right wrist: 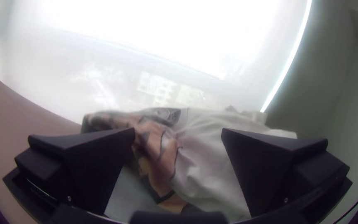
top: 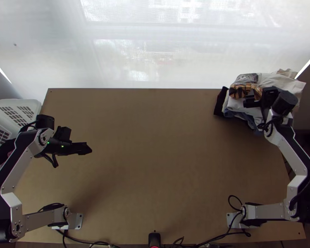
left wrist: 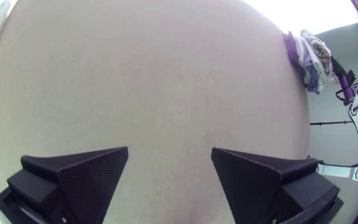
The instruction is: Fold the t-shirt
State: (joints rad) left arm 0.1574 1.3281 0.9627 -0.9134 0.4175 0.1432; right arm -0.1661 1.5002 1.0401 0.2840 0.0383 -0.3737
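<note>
Right end effector (right wrist: 178, 132) is spread beside the clothes (right wrist: 206, 166), likely having just let go of one, while the left end effector (left wrist: 169, 148), also spread, hovers over the counter (top: 155, 144), presumably to help fold.

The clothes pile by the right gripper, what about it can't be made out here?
- Top view: the part of the clothes pile beneath the right gripper, hidden by that gripper and its wrist.
- Right wrist view: the near side of the pile, covered by the gripper's fingers and cut off by the bottom edge.
- Left wrist view: how many garments there are; they are too small and overlap.
- All views: whether the white cloth is a t-shirt, its outline lost in folds.
</note>
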